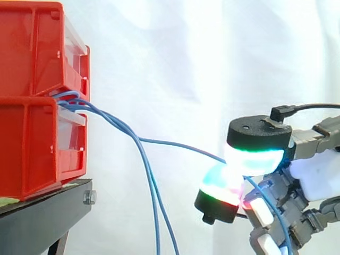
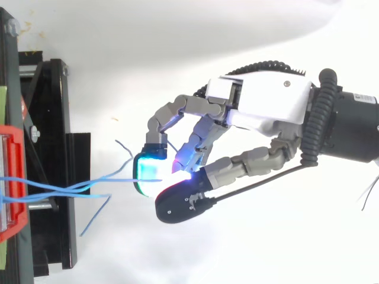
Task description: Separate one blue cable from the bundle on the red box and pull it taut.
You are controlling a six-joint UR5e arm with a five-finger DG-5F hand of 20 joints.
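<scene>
Two stacked red bins (image 1: 32, 95) stand at the left on a black stand (image 1: 48, 212). A bundle of thin blue cables (image 1: 71, 101) comes out between them. One blue cable (image 1: 175, 143) runs rightward, sloping gently down, to my hand (image 2: 260, 106). Two glowing fingertips (image 1: 255, 154) pinch this cable, so the hand is shut on it. The other cables (image 1: 154, 212) hang down below the bins. From above, the pinched cable (image 2: 112, 177) stretches from the bins (image 2: 12, 177) to the glowing pads (image 2: 151, 171).
A white curtain forms the backdrop. The black stand (image 2: 53, 177) sits at the left in the top view. Loose blue cable ends (image 2: 95, 219) spread near the stand. Open room lies right of the bins around the hand.
</scene>
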